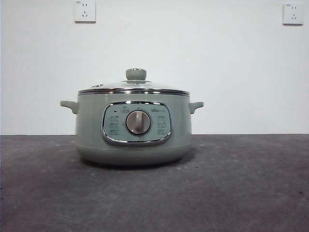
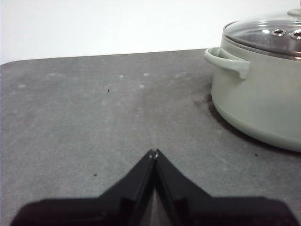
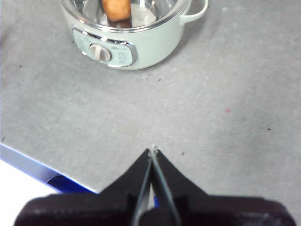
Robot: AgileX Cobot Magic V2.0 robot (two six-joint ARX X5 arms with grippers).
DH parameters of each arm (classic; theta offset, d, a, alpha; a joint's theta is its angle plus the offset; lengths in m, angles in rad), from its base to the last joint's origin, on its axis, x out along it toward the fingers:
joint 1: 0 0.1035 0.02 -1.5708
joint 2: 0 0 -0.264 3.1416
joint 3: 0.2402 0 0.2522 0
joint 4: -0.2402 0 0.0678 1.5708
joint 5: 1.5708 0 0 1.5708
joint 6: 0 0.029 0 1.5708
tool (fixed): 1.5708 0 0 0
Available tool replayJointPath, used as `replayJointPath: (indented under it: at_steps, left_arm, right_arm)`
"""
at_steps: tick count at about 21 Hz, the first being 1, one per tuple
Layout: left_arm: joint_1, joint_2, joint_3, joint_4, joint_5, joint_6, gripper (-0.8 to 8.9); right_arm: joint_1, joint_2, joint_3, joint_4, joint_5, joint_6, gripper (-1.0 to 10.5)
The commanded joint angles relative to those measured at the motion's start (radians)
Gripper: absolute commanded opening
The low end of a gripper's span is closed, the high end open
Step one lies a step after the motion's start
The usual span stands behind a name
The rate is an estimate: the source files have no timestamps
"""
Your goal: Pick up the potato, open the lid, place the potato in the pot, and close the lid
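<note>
Inside the pot [image 1: 133,140], under the lid [image 1: 133,87], sits the potato [image 3: 116,8].

**Potato in the closed pot**

The pot [image 1: 133,128] is pale sage-green and squat. It stands upright at the centre of the front view, with its silver dial facing the camera and one small handle on each side. The glass lid [image 1: 133,87] with a steel rim and green knob sits flat on it. In the right wrist view, the tan-brown potato [image 3: 116,8] lies inside the pot.

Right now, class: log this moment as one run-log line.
potato: in pot | lid: on | left gripper: shut, empty | right gripper: shut, empty
</note>
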Motion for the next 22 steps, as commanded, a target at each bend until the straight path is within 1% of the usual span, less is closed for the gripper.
replayJointPath:
  at_steps: [1,2,3,4,5,6,7,8,9,10,11,12,14,15,17,19,22]
  left_arm:
    - [0.003,0.004,-0.010,0.003,-0.003,-0.006,-0.01]
    - [0.003,0.004,-0.010,0.003,-0.002,-0.006,-0.01]
    - [0.003,0.004,-0.010,0.003,-0.002,-0.006,-0.01]
    - [0.003,0.004,-0.010,0.003,-0.003,-0.006,-0.01]
    - [0.003,0.004,-0.010,0.003,-0.002,-0.006,-0.01]
    - [0.003,0.004,-0.010,0.003,-0.002,-0.006,-0.01]
    - [0.003,0.004,-0.010,0.003,-0.003,-0.006,-0.01]
    - [0.003,0.004,-0.010,0.003,-0.002,-0.006,-0.01]
    - [0.003,0.004,-0.010,0.003,-0.002,-0.006,-0.01]
    - [0.003,0.004,-0.010,0.003,-0.002,-0.006,-0.01]
    - [0.003,0.004,-0.010,0.003,-0.003,-0.006,-0.01]
    - [0.003,0.005,-0.010,0.003,-0.002,-0.006,-0.01]
    - [0.003,0.005,-0.010,0.003,-0.002,-0.006,-0.01]
    - [0.003,0.005,-0.010,0.003,-0.002,-0.006,-0.01]
    - [0.003,0.005,-0.010,0.003,-0.003,-0.006,-0.01]
    - [0.003,0.005,-0.010,0.003,-0.003,-0.006,-0.01]
    - [0.003,0.005,-0.010,0.002,-0.003,-0.006,-0.01]
  right_arm:
    - [-0.056,-0.018,-0.013,-0.018,0.011,-0.076,0.0]
    - [-0.107,-0.035,-0.032,0.032,0.029,-0.130,0.0]
    - [-0.160,-0.056,-0.066,0.113,0.028,-0.198,0.0]
    - [-0.232,-0.092,-0.130,0.246,0.004,-0.283,0.0]
    - [-0.296,-0.127,-0.203,0.377,-0.037,-0.333,0.0]
    - [-0.380,-0.184,-0.315,0.561,-0.119,-0.382,0.0]
    - [-0.453,-0.238,-0.422,0.722,-0.202,-0.412,0.0]
    - [-0.545,-0.310,-0.561,0.908,-0.292,-0.426,0.0]
    - [-0.626,-0.382,-0.687,1.050,-0.346,-0.422,0.0]
    - [-0.702,-0.454,-0.808,1.160,-0.372,-0.412,0.0]
    - [-0.769,-0.537,-0.917,1.239,-0.373,-0.384,0.0]
    - [-0.830,-0.624,-1.006,1.270,-0.367,-0.365,0.0]
    - [-0.930,-0.800,-1.146,1.257,-0.366,-0.359,0.0]
    - [-0.953,-0.850,-1.180,1.245,-0.366,-0.359,0.0]
    - [-0.992,-0.949,-1.250,1.219,-0.370,-0.360,0.0]
    - [-1.011,-1.009,-1.300,1.210,-0.370,-0.360,0.0]
    - [-1.018,-0.994,-1.349,1.228,-0.366,-0.373,0.0]
